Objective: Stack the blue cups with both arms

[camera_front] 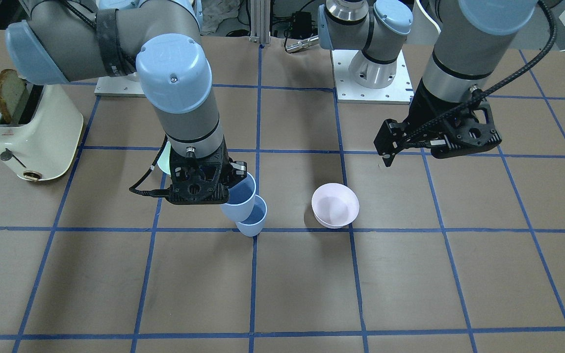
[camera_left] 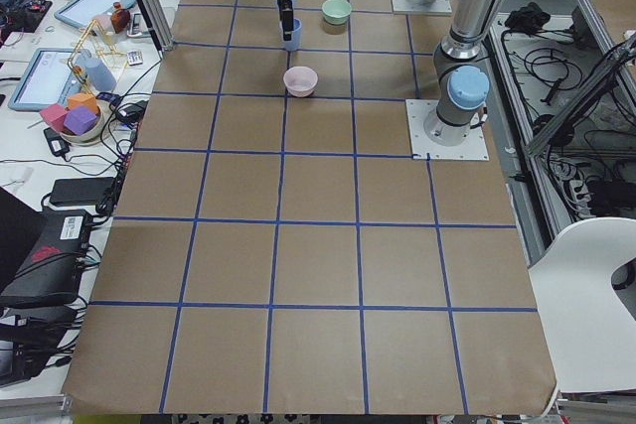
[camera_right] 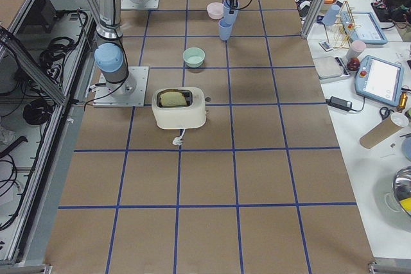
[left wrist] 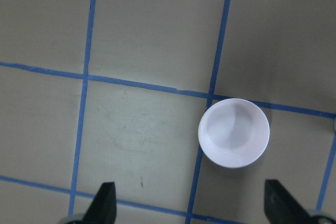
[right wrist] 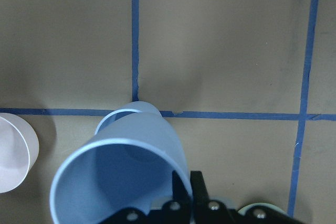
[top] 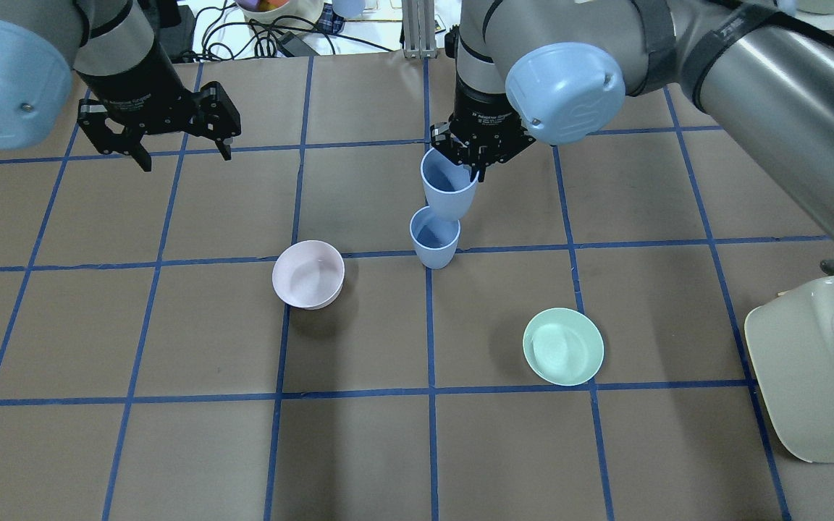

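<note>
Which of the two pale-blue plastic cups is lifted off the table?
The tilted pale-blue plastic cup, pinched at its rim by the right gripper; the other blue cup stands upright, ungripped.

From overhead, we read the upper blue cup (top: 448, 189) and the lower blue cup (top: 434, 242) as smooth, matt plastic. The pink bowl (top: 308, 275), at their 9 o'clock, and the green bowl (top: 563, 346), at 4 o'clock, look the same. The table (top: 171, 449) is dull brown paper on top; the toaster (camera_front: 32, 142) is smooth, glossy cream.
</note>
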